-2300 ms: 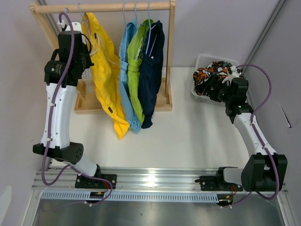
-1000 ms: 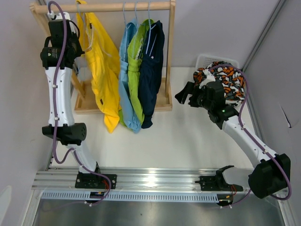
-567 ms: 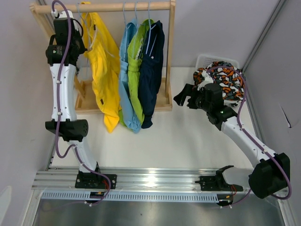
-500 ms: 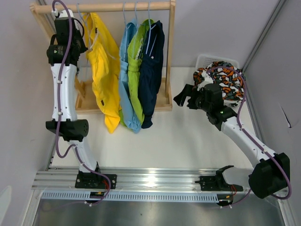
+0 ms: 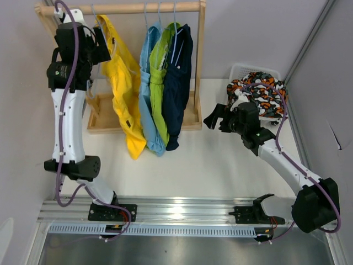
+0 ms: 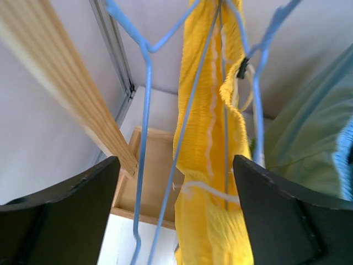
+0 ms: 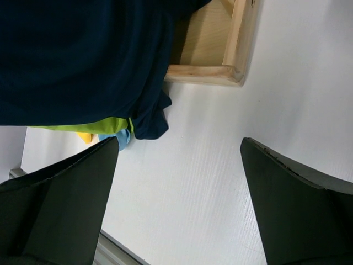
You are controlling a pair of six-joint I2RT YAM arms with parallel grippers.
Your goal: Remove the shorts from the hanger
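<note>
Nearest us, the right gripper (image 5: 212, 119) hangs over the middle of the bench, fingers spread wide and holding nothing. Its wrist camera catches up close what the overhead also shows: bare white tabletop (image 7: 209, 182), a corner of the wooden rack base (image 7: 223, 72), and the hem of the dark navy shorts (image 7: 83, 55), with slivers of the lime green shorts (image 7: 94, 126) and light blue shorts (image 7: 124, 138) peeking out beneath. Further back, toward the far left corner, the left gripper (image 5: 102, 45) is up by the rail (image 5: 143, 8), right beside the bright yellow shorts (image 5: 124, 83). From above its fingers are hard to read, but the wrist view settles it: wide apart, a blue wire hanger (image 6: 144, 110) and the yellow waistband between them, nothing pinched. All four shorts hang on the rail. Only the overhead shows the patterned shorts (image 5: 259, 91), heaped in the white basket (image 5: 240, 68) at the far right corner.
</note>
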